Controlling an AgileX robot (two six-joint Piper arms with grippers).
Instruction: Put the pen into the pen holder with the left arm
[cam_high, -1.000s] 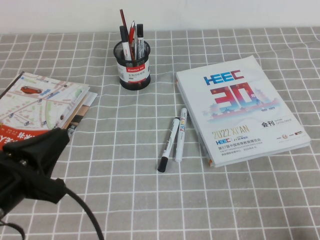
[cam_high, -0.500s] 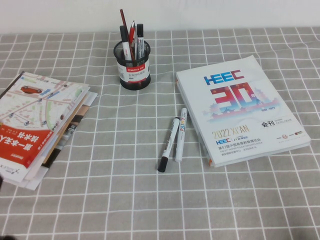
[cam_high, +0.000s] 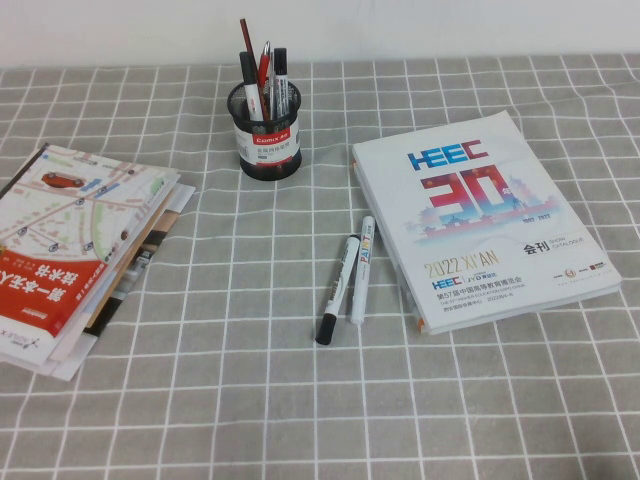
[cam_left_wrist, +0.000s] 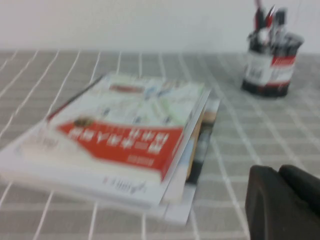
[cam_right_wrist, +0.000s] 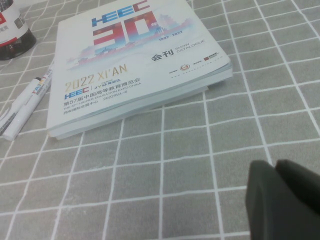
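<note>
The pen holder (cam_high: 266, 138), a black mesh cup with a red-banded white label, stands at the back centre. It holds several pens. Among them is a marker with a black top and white barrel (cam_high: 251, 97), upright, its lower end hidden in the cup. The holder also shows in the left wrist view (cam_left_wrist: 269, 67). My left gripper (cam_left_wrist: 279, 171) is shut and empty, low over the cloth near the stack of maps, and out of the high view. My right gripper (cam_right_wrist: 276, 166) is shut and empty, over the cloth near the catalogue.
A marker with a black cap at one end (cam_high: 336, 290) and an all-white printed marker (cam_high: 361, 268) lie side by side mid-table. A thick HEEC catalogue (cam_high: 480, 215) lies to their right. A stack of maps and booklets (cam_high: 70, 240) lies at the left.
My left arm has pulled back out of the high view at the lower left, uncovering the map stack. The holder, markers and catalogue have not moved.
</note>
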